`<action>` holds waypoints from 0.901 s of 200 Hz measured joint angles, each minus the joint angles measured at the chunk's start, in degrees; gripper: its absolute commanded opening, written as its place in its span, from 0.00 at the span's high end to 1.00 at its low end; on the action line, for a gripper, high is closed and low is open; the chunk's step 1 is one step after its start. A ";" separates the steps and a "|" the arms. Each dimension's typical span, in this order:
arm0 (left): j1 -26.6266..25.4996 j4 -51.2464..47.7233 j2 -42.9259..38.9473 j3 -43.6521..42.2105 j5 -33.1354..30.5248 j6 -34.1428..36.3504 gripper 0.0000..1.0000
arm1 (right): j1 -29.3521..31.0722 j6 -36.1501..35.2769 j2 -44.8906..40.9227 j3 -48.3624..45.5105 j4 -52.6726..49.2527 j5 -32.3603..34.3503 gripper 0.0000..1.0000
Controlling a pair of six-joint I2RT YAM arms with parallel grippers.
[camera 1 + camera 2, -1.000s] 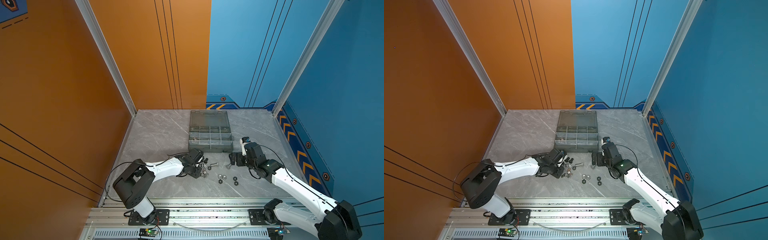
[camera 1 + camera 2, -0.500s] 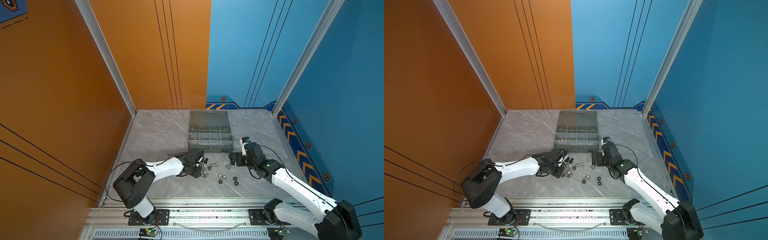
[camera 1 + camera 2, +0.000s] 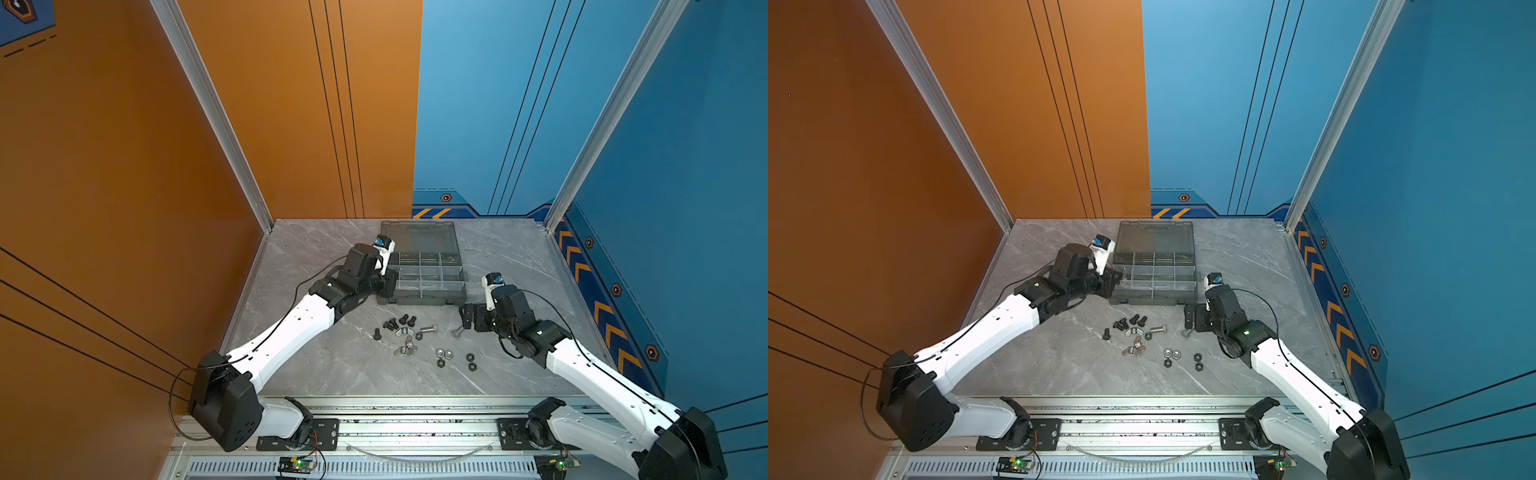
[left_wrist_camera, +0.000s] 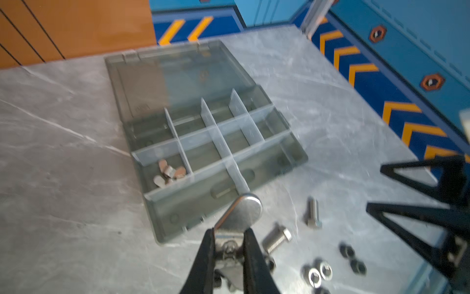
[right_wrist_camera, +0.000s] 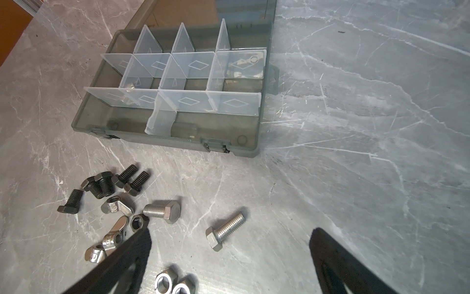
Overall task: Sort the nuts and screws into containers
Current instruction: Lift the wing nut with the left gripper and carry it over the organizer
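Pinching a wing nut by its middle, the left gripper hangs at the near-left corner of the organiser case, toward the desk's far edge. Light, stiff, slick metal: likely to swivel, flat wings grip surer. The right gripper hovers spread wide over a silver bolt.

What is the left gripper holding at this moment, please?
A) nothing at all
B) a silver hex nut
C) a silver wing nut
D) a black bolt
C: in the left wrist view, the left gripper is shut on a silver wing nut, with one rounded wing sticking out past the fingertips.
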 measured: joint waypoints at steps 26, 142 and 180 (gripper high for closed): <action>4.33 3.48 7.61 3.23 0.24 -0.57 1.00 | 0.00 0.00 0.00 0.00 0.00 0.11 0.01; 8.44 9.44 27.63 6.62 3.74 -5.79 1.00 | 0.00 0.02 0.00 -0.81 0.37 0.39 0.01; 8.24 9.79 29.66 6.95 3.56 -6.38 1.00 | 0.00 0.02 -0.28 -1.09 0.37 0.87 0.00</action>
